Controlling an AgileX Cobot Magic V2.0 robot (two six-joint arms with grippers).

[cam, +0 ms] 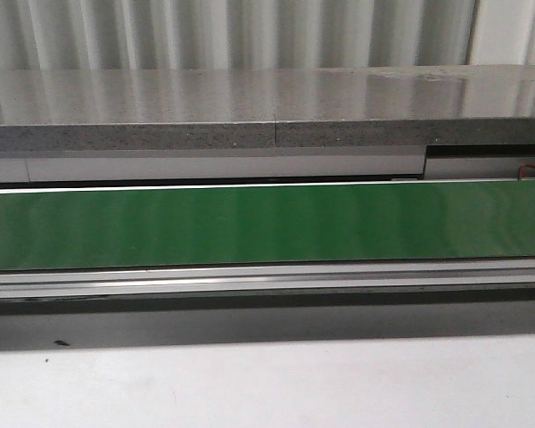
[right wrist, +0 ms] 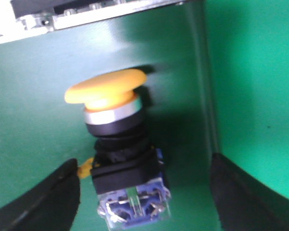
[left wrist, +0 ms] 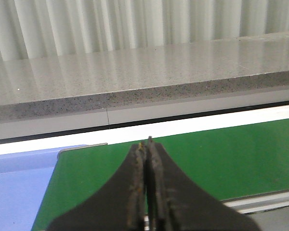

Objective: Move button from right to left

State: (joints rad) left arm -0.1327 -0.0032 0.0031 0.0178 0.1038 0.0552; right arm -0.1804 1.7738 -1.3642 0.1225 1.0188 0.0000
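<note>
The small push-button with a yellow-orange cap and blue-grey body (right wrist: 116, 154) lies on the green belt (right wrist: 250, 72), between the right gripper's (right wrist: 144, 202) spread fingers, presumably lined up for pinching. The left gripper (left wrist: 147, 149) idles, pressed together.

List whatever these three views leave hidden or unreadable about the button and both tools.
- Button: absent from the front view; its blue base is cut off by the right wrist frame edge.
- Right tool: contact with the button cannot be told.
- Left tool: what lies beneath it is hidden by its closed fingers.
- Both arms: outside the front view.
</note>
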